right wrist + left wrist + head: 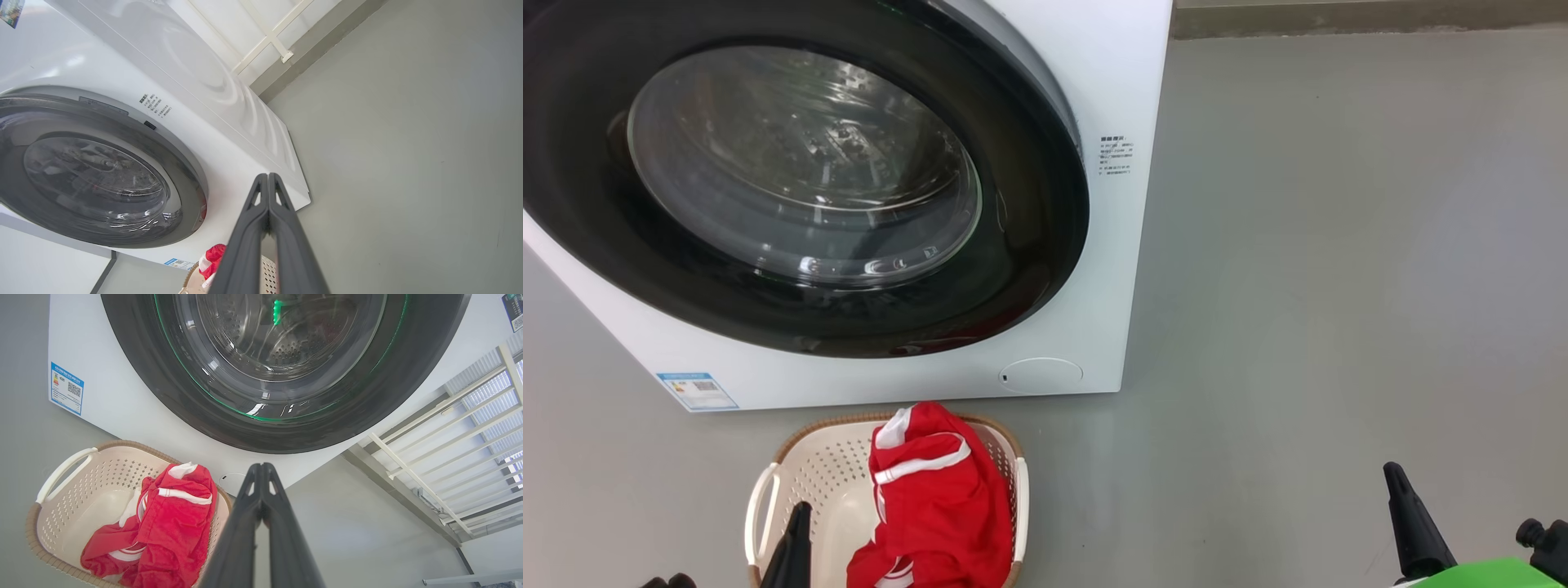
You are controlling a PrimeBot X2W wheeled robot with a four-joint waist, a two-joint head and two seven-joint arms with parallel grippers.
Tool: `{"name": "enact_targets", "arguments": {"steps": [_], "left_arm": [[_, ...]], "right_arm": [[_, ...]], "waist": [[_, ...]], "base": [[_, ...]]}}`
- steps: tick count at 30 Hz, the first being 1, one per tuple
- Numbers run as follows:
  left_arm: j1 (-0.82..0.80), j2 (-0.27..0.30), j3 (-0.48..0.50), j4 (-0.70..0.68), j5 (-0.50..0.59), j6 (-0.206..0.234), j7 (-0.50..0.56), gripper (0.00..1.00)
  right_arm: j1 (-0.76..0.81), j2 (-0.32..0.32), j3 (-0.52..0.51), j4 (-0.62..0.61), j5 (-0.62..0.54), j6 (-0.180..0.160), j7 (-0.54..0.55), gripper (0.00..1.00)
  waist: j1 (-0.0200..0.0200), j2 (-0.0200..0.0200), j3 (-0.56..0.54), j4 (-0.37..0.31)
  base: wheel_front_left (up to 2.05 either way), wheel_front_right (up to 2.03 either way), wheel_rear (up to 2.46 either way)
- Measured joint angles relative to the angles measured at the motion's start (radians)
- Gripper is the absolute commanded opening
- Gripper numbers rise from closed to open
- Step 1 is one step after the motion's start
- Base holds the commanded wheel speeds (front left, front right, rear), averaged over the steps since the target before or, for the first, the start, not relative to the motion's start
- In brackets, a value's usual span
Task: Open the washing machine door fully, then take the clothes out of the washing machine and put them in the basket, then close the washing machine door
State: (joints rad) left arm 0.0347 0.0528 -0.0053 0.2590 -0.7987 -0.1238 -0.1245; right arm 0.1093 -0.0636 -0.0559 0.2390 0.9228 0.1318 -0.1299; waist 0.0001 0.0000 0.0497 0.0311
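The washing machine door (800,188) sits flush against the washing machine (1111,82) and looks shut. The clothes (939,498) lie in the basket (825,474) just in front of the machine. The left gripper (261,470) and right gripper (268,179) have their fingers pressed together, empty — little seems left to do.

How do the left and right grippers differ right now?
In the head view the left gripper overlaps the basket beside the clothes; the right gripper overlaps grey floor, far right. The left gripper faces the washing machine front below the door; the right gripper faces its side corner. Both are shut, holding nothing.
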Motion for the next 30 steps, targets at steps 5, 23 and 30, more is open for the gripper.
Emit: {"name": "enact_targets", "arguments": {"steps": [5, 23, 30], "left_arm": [[-0.001, 0.000, 0.002, 0.000, -0.055, 0.000, 0.010, 0.00], [-0.025, 0.001, 0.013, 0.002, -0.260, 0.000, 0.063, 0.00], [-0.040, 0.001, 0.018, 0.003, -0.338, 0.000, 0.081, 0.00]], "right_arm": [[-0.012, 0.000, -0.002, 0.002, 0.043, 0.000, 0.017, 0.00], [-0.048, 0.000, -0.016, 0.010, 0.216, 0.000, 0.070, 0.00], [-0.062, 0.001, -0.023, 0.012, 0.280, 0.000, 0.090, 0.00]], "waist": [[0.0000, 0.0000, -0.003, -0.002], [0.0000, 0.0000, -0.015, -0.010], [0.0000, 0.0000, -0.019, -0.013]], "base": [[0.00, 0.00, 0.00], [0.00, 0.00, 0.00], [0.00, 0.00, 0.00]]}}
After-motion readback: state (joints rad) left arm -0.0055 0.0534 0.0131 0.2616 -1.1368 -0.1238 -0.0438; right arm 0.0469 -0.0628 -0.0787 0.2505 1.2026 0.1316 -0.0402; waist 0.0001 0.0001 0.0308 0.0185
